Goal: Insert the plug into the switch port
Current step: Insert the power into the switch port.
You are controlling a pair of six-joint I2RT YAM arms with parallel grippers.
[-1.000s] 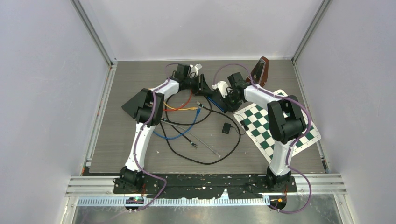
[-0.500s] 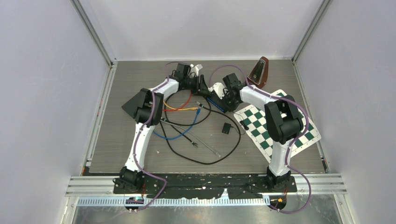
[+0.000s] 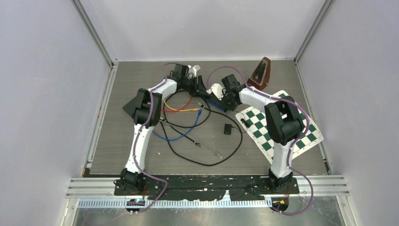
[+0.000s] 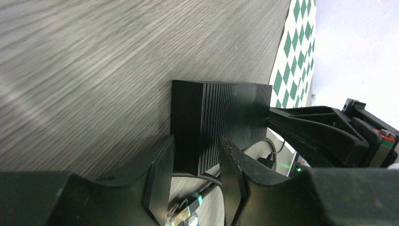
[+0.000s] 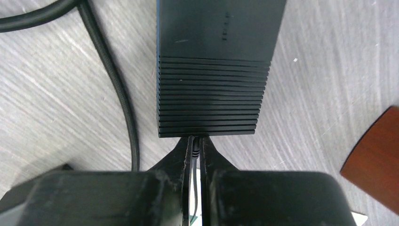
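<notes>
The switch (image 5: 216,70) is a black ribbed box lying on the grey table; it also shows in the left wrist view (image 4: 221,117) and, mostly hidden between the two wrists, in the top view (image 3: 208,92). My left gripper (image 4: 195,176) has a finger on each side of the switch's near end and is partly open around it. My right gripper (image 5: 194,143) is shut on the small black plug (image 5: 194,150), whose tip is against the switch's end face. The port itself is hidden. The right gripper's fingers (image 4: 324,132) meet the switch's far end in the left wrist view.
A brown metronome (image 3: 261,73) stands at the back right, with a green chessboard mat (image 3: 277,127) to the right. Black (image 3: 207,160), blue (image 3: 181,134), yellow (image 3: 181,109) and red (image 3: 188,99) cables lie mid-table. A small black adapter (image 3: 227,129) sits among them. A thick black cable (image 5: 124,103) runs beside the switch.
My right gripper has moved slightly left, still at the switch's end, with the plug in it. The left wrist has shifted slightly left and back.
</notes>
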